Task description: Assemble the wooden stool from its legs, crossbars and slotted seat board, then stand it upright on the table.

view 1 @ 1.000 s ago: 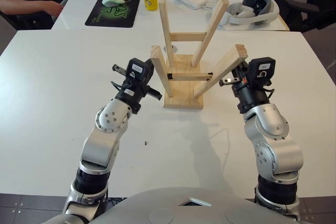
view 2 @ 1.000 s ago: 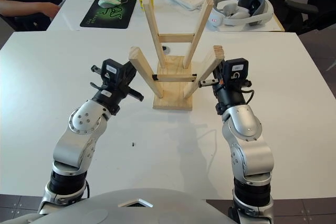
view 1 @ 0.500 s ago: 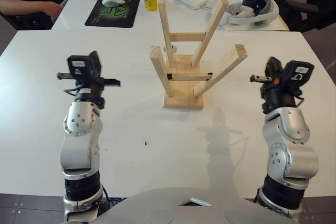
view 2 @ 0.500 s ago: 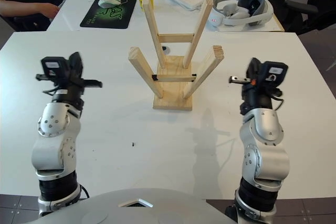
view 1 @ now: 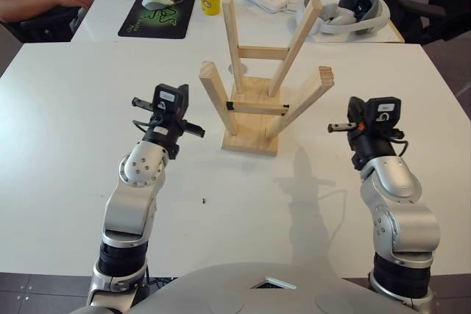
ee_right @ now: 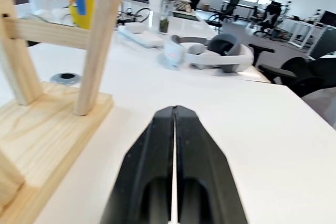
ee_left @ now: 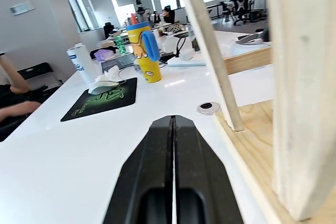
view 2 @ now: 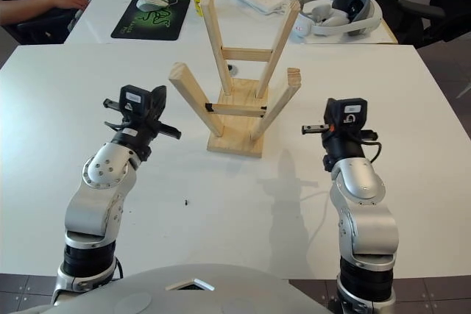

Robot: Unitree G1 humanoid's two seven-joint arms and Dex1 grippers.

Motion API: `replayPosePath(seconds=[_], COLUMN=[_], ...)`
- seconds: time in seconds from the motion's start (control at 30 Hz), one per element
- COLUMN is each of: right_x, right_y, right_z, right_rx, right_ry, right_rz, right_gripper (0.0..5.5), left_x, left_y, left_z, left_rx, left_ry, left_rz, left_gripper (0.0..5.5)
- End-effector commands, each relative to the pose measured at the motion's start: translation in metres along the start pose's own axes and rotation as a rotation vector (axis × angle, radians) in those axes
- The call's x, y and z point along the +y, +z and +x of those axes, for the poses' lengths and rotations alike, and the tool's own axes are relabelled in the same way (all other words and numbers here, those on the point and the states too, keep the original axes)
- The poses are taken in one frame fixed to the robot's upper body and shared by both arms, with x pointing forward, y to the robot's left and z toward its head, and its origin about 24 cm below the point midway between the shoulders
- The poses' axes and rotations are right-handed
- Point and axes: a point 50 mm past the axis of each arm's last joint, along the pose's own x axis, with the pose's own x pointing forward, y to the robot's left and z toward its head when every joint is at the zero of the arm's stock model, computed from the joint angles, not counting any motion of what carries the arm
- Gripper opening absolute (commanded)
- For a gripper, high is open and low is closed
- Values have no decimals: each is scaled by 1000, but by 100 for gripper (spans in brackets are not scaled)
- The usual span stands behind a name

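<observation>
Stool [view 1: 254,134] built but upside down mid-bench [view 1: 73,108], seat down, legs up. Both arms back in near it from wide apart. Left tool [ee_left: 172,123] and right tool [ee_right: 174,113] pinched together, empty. Flip probably next.

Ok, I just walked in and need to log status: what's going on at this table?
A two-armed robot is working on a wooden stool. The stool is put together but stands upside down on the white table, seat board down, legs up. The left gripper and right gripper, both shut and empty, sit on either side of it without touching. Turning it upright is not yet done.
</observation>
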Motion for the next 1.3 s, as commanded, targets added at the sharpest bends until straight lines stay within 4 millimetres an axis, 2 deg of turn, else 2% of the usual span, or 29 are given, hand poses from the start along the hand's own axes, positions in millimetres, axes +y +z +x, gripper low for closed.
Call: replayPosePath(seconds=[0.03, 0.13, 0.2, 0.23, 0.27, 0.3, 0.33, 0.37, 0.43, 0.53, 0.6, 0.63, 0.73, 0.83, 0.9, 1.07, 1.17, 1.3], right_x=[-20, -21, -4, 24, 43, 54, 80, 95, 105, 76, 60, 51, 36, 28, 25, 25, 41, 52], right_y=[8, 23, 39, 48, 54, 56, 50, 45, 27, 11, 6, 3, -4, -9, -11, -9, -7, -11], right_z=[-3, -4, -6, -7, -11, -14, -18, -22, -27, -13, -8, -4, 1, 8, 12, 36, 40, 38], right_rx=[-46, -132, -233, -281, -311, -321, -267, -222, -121, -31, -8, 4, 26, 33, 26, -21, -67, -81], right_ry=[-137, -168, -71, 104, 229, 299, 462, 556, 608, 425, 350, 314, 269, 272, 286, 428, 597, 734], right_rz=[15, 44, 94, 114, 125, 128, 95, 66, 32, 4, -21, -19, 1, 25, 36, 10, -54, -99], right_gripper=[4, 4, 4, 4, 4, 4, 4, 4, 4, 4, 4, 4, 4, 4, 4, 4, 4, 4], left_x=[33, 49, 35, 4, -19, -33, -64, -82, -104, -84, -63, -45, -10, 13, 20, 28, 26, 25], left_y=[-8, -1, 25, 36, 43, 45, 43, 41, 33, 19, 7, 0, -6, -5, -5, -23, -34, -42], left_z=[-11, -17, -12, -7, -6, -6, -9, -13, -21, -8, -2, 2, 9, 15, 18, 20, 17, 16], left_rx=[36, -14, -187, -255, -297, -312, -284, -257, -211, -121, -56, -26, 0, -6, -8, 62, 119, 171], left_ry=[221, 325, 221, 8, -144, -239, -459, -591, -762, -589, -440, -322, -123, -11, 14, -11, -88, -149], left_rz=[-57, -40, 19, -23, -55, -81, -87, -81, -10, -5, 37, 74, 127, 137, 134, 148, 171, 200], left_gripper=[0, 0, 0, 0, 0, 0, 0, 0, 0, 0, 0, 0, 0, 0, 0, 0, 0, 0])
